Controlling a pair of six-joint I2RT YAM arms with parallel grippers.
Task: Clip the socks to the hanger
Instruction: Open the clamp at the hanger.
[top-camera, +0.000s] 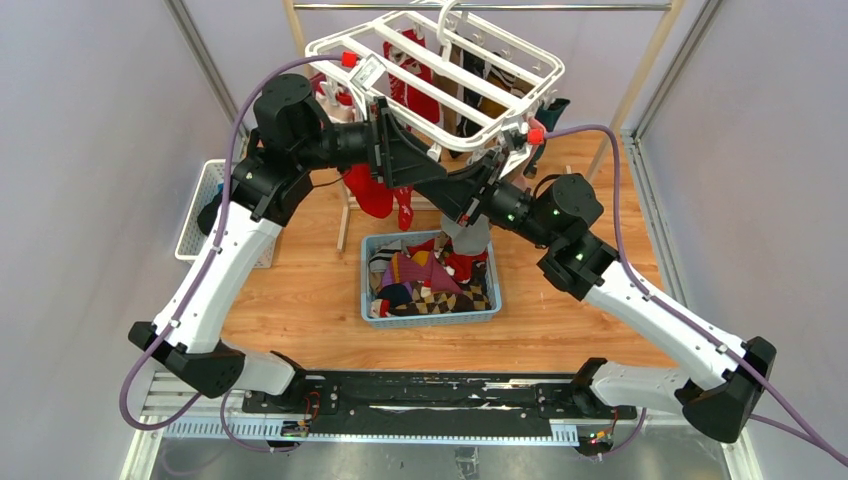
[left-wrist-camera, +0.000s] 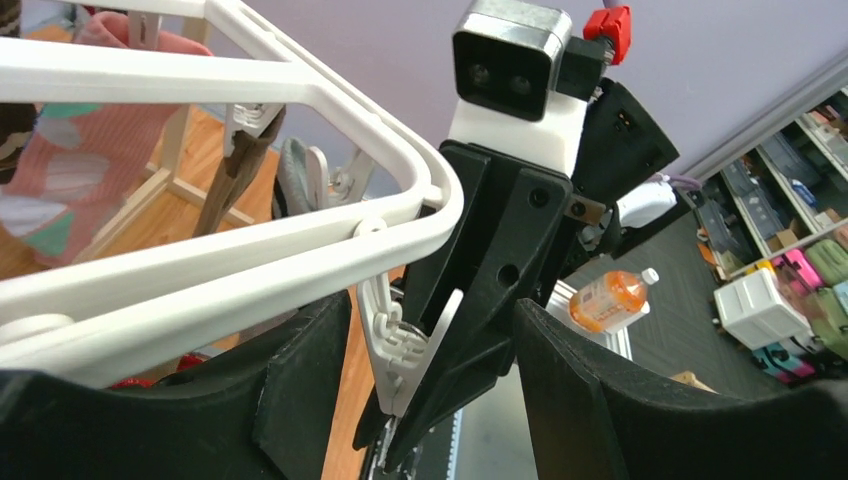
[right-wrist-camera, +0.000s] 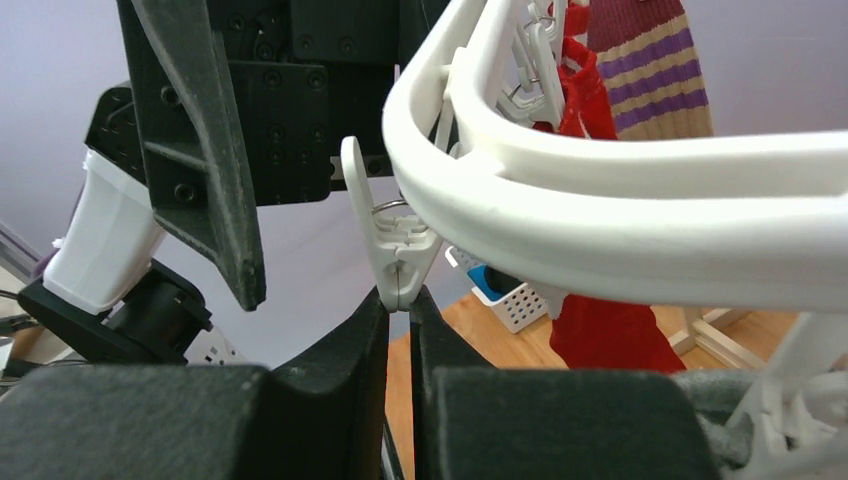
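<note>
The hanger (right-wrist-camera: 650, 180) is cut off in both wrist views.

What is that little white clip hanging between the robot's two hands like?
The clip is small, white and looks like plastic, two flat halves joined by a thin wire spring. It hangs from the curved corner rail of the hanger, mouth closed and pointing down. Its tip sits at the fingertips of the right gripper. The left gripper is open, one finger each side, not touching it.
</note>
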